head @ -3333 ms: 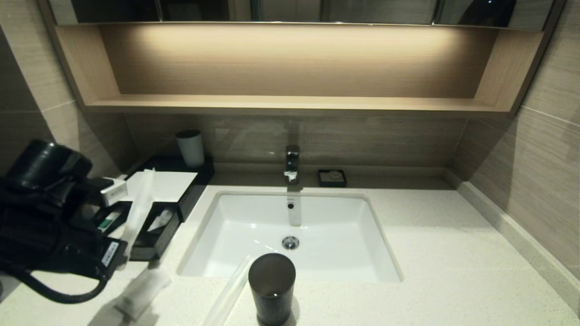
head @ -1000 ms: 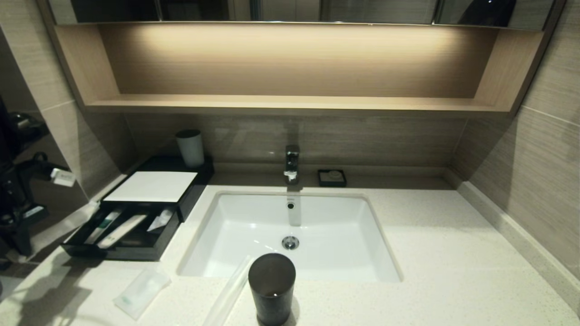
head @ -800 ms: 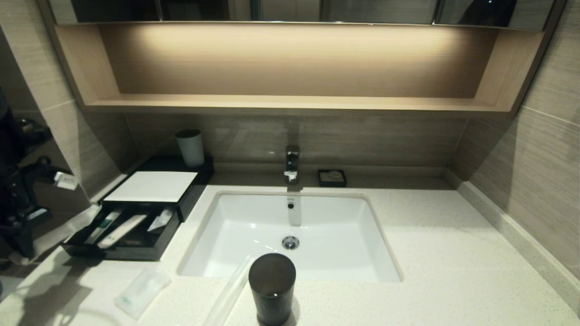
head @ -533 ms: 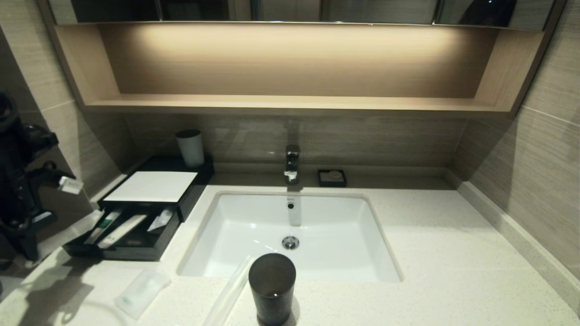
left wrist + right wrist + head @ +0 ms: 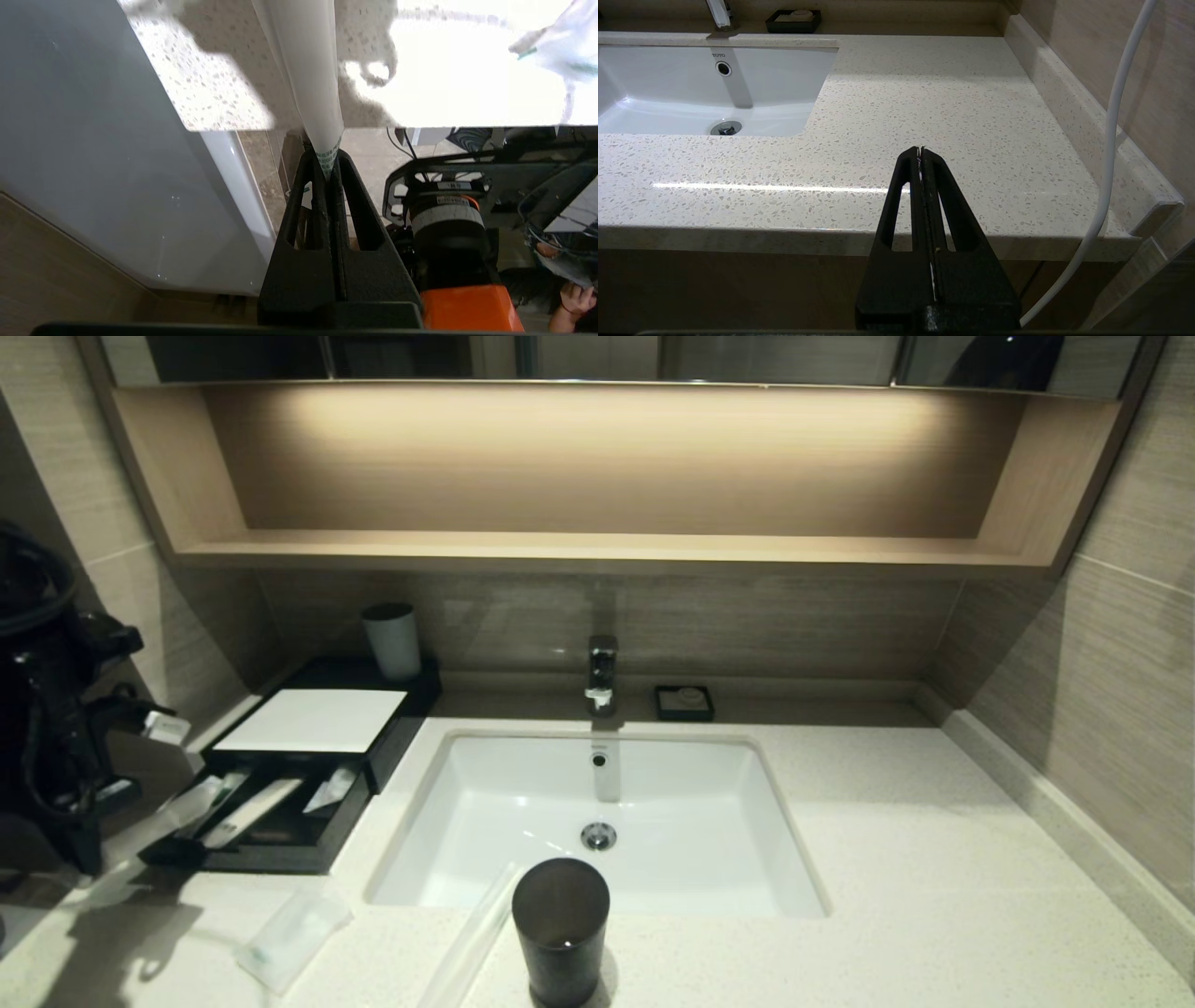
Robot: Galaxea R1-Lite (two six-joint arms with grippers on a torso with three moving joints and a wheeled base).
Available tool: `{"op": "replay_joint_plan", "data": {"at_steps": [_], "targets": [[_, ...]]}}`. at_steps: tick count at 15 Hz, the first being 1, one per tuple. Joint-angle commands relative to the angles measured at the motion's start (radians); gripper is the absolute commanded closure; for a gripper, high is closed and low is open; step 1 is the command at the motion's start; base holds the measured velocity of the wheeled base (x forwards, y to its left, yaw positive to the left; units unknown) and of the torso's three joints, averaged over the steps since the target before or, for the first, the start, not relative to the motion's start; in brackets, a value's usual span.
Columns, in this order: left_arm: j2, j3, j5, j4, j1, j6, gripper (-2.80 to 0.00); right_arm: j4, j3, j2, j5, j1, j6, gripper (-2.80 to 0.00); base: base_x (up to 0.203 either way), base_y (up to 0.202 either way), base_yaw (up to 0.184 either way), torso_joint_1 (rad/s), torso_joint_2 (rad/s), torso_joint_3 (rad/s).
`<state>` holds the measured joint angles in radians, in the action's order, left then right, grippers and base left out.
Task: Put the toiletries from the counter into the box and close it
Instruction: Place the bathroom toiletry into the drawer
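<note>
My left gripper [image 5: 84, 863] hangs off the counter's left front corner, shut on the printed end of a long clear-wrapped packet [image 5: 308, 60]. The packet's far end [image 5: 187, 800] reaches the left rim of the box's open drawer [image 5: 271, 859]. The flat black box [image 5: 401, 723] has a white sheet top, and its drawer holds several packets [image 5: 252, 809]. A small sachet with green print [image 5: 289, 938] lies on the speckled counter [image 5: 887, 821] in front of the drawer. Another long packet [image 5: 471, 938] lies by the basin's front rim. My right gripper [image 5: 920, 150] is shut and empty over the counter's right front edge.
A black cup [image 5: 560, 929] stands at the front, touching the long packet. A white basin [image 5: 523, 793] with a tap [image 5: 602, 672] fills the middle. A grey cup [image 5: 392, 639] stands on the back of the box, and a soap dish [image 5: 684, 702] sits at the back.
About three seconds ago the left arm held a packet over the drawer, then pulled back left. In the last second it crept right toward the drawer again, still gripping a packet.
</note>
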<state>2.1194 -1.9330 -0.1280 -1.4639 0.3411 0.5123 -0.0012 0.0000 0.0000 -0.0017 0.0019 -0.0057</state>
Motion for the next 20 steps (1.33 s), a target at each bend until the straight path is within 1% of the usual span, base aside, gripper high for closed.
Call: {"op": "replay_joint_plan", "data": {"at_steps": [1, 10, 14, 17, 20], "targets": [[0.021, 0.000, -0.001, 0.007, -0.001, 0.003, 0.00, 0.000, 0.002, 0.000, 0.000, 0.001, 0.000, 0.00, 0.000, 0.000, 0.000, 0.000, 0.00, 0.000], [0.053, 0.000, 0.009, 0.107, -0.014, 0.003, 0.00, 0.000, 0.002, 0.000, 0.000, 0.001, 0.000, 0.00, 0.000, 0.000, 0.000, 0.000, 0.00, 0.000], [0.060, 0.000, 0.025, 0.137, -0.020, 0.003, 0.00, 0.000, 0.002, 0.000, 0.002, 0.001, 0.000, 0.00, 0.000, 0.000, 0.000, 0.000, 0.00, 0.000], [0.063, 0.000, 0.056, 0.171, -0.021, 0.002, 0.00, 0.000, 0.002, 0.000, 0.000, 0.001, 0.000, 0.00, 0.000, 0.000, 0.000, 0.000, 0.00, 0.000], [0.068, 0.000, 0.056, 0.195, -0.024, 0.002, 0.00, 0.000, 0.002, 0.000, 0.000, 0.001, 0.000, 0.00, 0.000, 0.000, 0.000, 0.000, 0.00, 0.000]]}}
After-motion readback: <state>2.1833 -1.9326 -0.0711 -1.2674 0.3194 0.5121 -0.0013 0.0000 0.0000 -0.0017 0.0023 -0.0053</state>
